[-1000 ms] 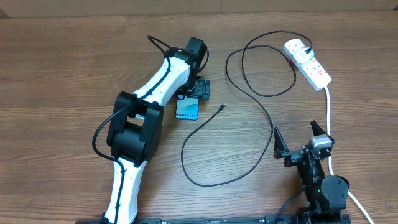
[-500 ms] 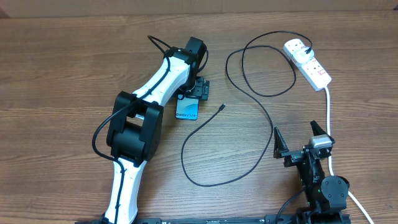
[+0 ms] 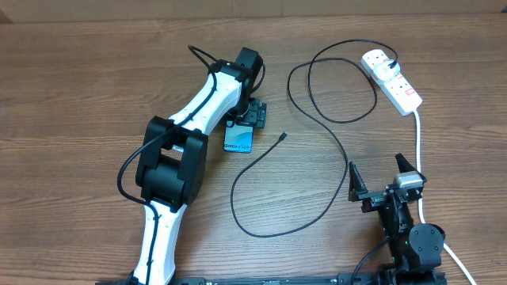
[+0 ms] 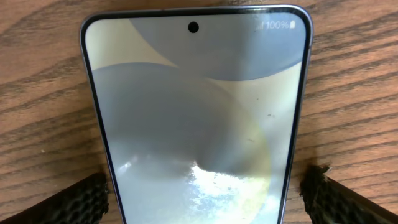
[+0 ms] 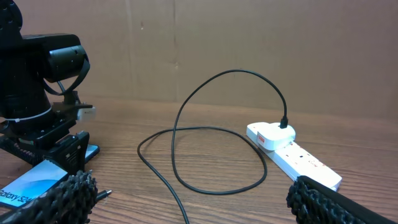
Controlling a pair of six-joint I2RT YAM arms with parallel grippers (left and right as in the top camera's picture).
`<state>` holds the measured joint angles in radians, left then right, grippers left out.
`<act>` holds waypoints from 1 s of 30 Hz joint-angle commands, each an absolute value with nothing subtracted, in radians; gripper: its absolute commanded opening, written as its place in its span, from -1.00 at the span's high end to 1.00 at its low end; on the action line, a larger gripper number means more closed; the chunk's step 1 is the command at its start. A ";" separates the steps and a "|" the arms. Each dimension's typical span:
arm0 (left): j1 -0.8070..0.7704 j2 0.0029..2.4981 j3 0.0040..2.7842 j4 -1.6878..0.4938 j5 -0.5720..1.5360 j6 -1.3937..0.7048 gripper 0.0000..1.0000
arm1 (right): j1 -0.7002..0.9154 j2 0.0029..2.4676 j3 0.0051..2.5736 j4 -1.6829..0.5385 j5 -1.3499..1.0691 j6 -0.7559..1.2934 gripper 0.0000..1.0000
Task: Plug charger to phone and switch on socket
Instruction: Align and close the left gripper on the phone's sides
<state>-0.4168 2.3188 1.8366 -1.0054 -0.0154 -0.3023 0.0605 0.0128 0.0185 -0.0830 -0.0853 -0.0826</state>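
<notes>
Phone (image 4: 196, 124) within spread left hand (image 4: 208, 198), seemingly untouched

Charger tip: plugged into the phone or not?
Not plugged. The charger tip lies loose on the table, beside the phone with bare wood between them in the overhead view.

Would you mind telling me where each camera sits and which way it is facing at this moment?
Overhead: fixed above the table, looking straight down at phone, charger and socket; both arms show, with left gripper and right gripper.
Left wrist: close above the phone, facing its screen; own fingertips either side.
Right wrist: low over the table, facing across to the socket; own fingertips at bottom corners.
Shared: overhead and right wrist both show phone, charger, socket.
</notes>
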 commanded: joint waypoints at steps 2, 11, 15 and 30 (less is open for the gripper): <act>-0.411 2.335 1.803 -1.016 0.027 -0.284 -0.90 | 0.065 0.003 0.009 -0.080 -0.076 -0.087 -1.00; -0.402 2.335 1.802 -1.016 0.041 -0.283 -0.88 | 0.065 0.003 0.009 -0.080 -0.076 -0.087 -1.00; -0.398 2.335 1.800 -1.016 0.041 -0.283 -0.82 | 0.065 0.003 0.009 -0.080 -0.076 -0.087 -1.00; -0.398 2.335 1.792 -1.012 0.041 -0.284 -0.71 | 0.065 0.003 0.009 -0.080 -0.076 -0.087 -1.00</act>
